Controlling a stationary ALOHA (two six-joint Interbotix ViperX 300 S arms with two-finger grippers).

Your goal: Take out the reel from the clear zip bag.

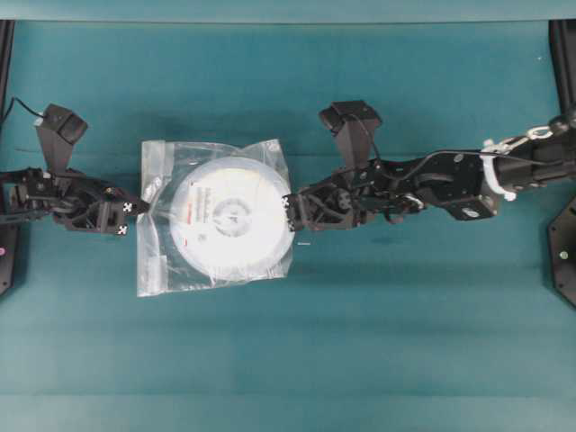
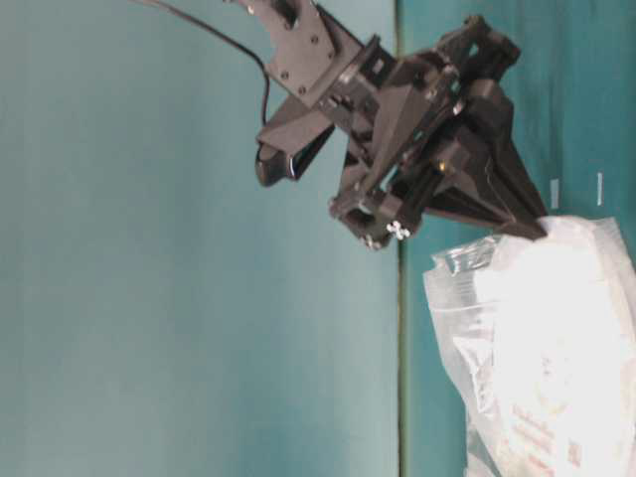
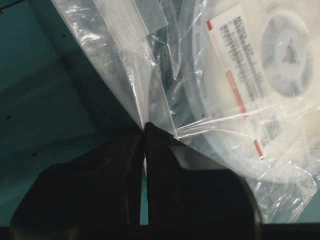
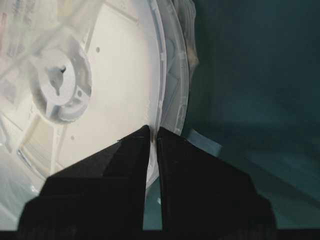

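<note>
You've got a teal desk (image 1: pixel 378 342) with a matte, evenly lit surface. Black frame posts (image 1: pixel 5 54) stand at its left and right edges. Table-level view shows a paler teal wall (image 2: pixel 149 298) behind.

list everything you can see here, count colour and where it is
reel: one, white with a grey hub and a red-marked label, left of centre on the table, still mostly inside the bag
clear zip bag: one, transparent and crinkly, around the reel
table: one, teal, under everything
left hand: one, black, shut on the bag's left edge
right hand: one, black, shut on the reel's right rim
</note>
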